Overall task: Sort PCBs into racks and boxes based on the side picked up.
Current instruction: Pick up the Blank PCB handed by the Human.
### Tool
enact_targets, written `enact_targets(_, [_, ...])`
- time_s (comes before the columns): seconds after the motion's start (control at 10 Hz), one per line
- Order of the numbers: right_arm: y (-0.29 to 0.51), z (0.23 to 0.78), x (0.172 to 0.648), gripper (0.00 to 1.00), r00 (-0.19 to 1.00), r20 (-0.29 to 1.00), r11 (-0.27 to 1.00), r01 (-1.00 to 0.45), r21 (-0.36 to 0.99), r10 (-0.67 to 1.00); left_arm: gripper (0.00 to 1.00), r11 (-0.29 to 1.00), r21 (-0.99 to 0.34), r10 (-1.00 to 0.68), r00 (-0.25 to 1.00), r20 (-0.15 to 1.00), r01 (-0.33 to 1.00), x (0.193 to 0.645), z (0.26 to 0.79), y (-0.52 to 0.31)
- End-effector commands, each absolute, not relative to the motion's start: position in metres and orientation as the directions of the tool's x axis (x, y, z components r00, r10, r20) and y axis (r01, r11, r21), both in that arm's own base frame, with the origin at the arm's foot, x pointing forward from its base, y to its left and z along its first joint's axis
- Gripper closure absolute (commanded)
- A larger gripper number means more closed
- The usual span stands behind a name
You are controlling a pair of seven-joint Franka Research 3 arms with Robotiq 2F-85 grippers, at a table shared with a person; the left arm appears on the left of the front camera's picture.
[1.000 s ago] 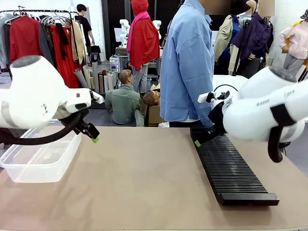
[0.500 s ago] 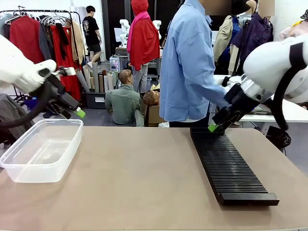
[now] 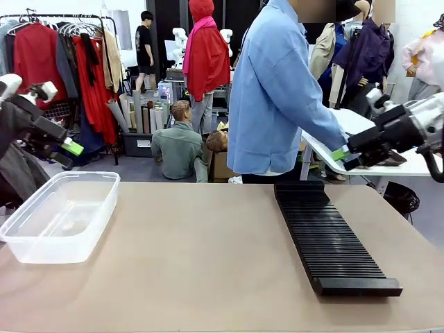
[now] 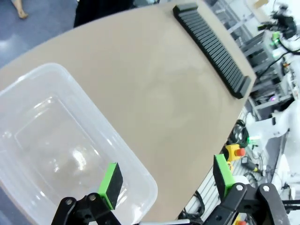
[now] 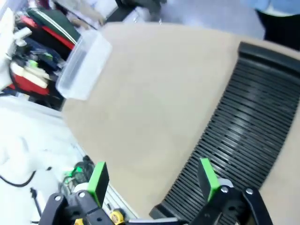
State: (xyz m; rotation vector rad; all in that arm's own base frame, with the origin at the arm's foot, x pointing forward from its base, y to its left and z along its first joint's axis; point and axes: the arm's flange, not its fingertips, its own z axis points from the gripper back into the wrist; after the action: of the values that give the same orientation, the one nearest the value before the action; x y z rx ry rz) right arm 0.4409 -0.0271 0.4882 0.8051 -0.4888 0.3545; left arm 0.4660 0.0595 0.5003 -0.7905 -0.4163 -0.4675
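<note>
Tan table (image 3: 208,260) | clear box (image 3: 43,251) empty | black rack (image 3: 327,236) slots bare

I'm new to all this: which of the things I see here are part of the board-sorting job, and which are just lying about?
For the job: black slotted rack, clear plastic tub, left gripper and right gripper, both open and empty.
Just lying about: rail of clothes, cardboard box on the floor, white side table.
</note>
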Motion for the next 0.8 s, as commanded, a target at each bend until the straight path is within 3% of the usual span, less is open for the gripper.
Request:
enact_targets(0.0, [-0.047, 0.483, 0.425, 0.00, 0.806, 0.589, 0.573, -0.512, 0.640, 0.062, 0.00, 0.583, -0.611, -0.159, 0.813, 0.561, 0.536, 0.464, 0.501, 0.086])
enact_targets(0.4, [-0.087, 0.477, 0.401, 0.00, 0.749, 0.662, 0.440, -0.590, 0.678, -0.015, 0.00, 0.570, -0.666, -0.043, 0.827, 0.560, 0.481, 0.453, 0.492, 0.134])
enact_targets(0.7, [-0.090, 0.481, 0.400, 0.00, 0.770, 0.638, 0.471, -0.558, 0.684, -0.014, 0.00, 0.596, -0.665, -0.036, 0.842, 0.538, 0.451, 0.449, 0.491, 0.139])
